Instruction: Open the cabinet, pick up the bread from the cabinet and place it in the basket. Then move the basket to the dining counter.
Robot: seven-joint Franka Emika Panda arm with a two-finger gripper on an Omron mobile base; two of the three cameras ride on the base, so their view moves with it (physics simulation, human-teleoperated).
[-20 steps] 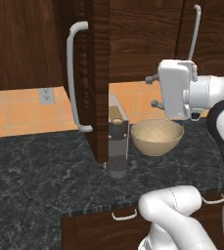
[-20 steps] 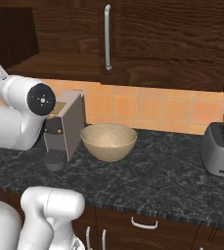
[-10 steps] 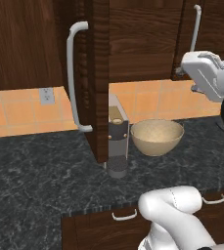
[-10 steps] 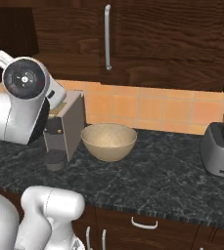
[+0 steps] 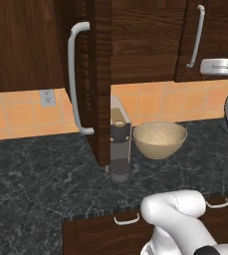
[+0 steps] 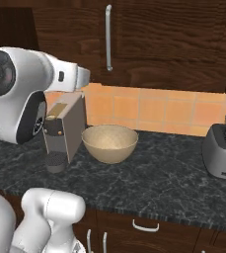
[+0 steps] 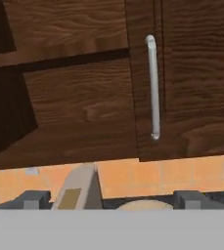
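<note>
The cabinet has its left door swung out toward me, with the long grey handle on its outer face. The right door, with its handle, is closed and faces the hand camera. My gripper is raised in front of the cabinet, above the counter. It is open, fingertips far apart with nothing between them. The tan basket sits empty on the black counter below. The bread is hidden from view. The dining counter is out of view.
A coffee machine stands just left of the basket, under the open door's edge. A toaster sits at the right of the black granite counter. Drawers with small handles run below.
The arm has swung up and to the right, bringing the hand from near the open left door to in front of the cabinet. The jaws stayed open. The basket and door have not moved.
</note>
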